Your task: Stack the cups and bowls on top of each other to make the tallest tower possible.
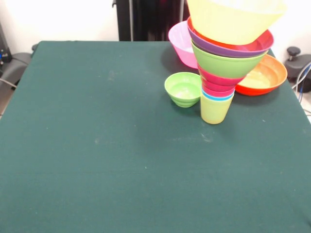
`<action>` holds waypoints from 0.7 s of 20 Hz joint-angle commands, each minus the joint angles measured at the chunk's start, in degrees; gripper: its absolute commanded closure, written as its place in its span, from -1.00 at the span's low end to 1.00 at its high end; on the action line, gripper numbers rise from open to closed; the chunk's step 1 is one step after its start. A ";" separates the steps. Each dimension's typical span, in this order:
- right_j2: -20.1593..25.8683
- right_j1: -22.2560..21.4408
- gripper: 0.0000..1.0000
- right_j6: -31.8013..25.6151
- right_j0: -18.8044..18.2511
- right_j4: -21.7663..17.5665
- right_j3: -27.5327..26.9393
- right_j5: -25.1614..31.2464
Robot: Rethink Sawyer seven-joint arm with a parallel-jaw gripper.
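Note:
The tower stands right of centre on the green table. Its base is a yellow-green cup. Above that come a thin blue cup rim, red and pink pieces, a lime green bowl, a purple bowl, a red-orange bowl and a big yellow bowl on top. It widens upward and leans slightly right. A small green bowl sits upright just left of the base. A big pink bowl and a big orange bowl lie behind it. No gripper shows.
A black pedestal stands at the table's far side. Dark equipment and cables sit beyond the right edge, more gear off the left edge.

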 commanded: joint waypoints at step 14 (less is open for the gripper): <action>-3.75 3.47 1.00 9.78 4.60 -2.98 2.16 -4.45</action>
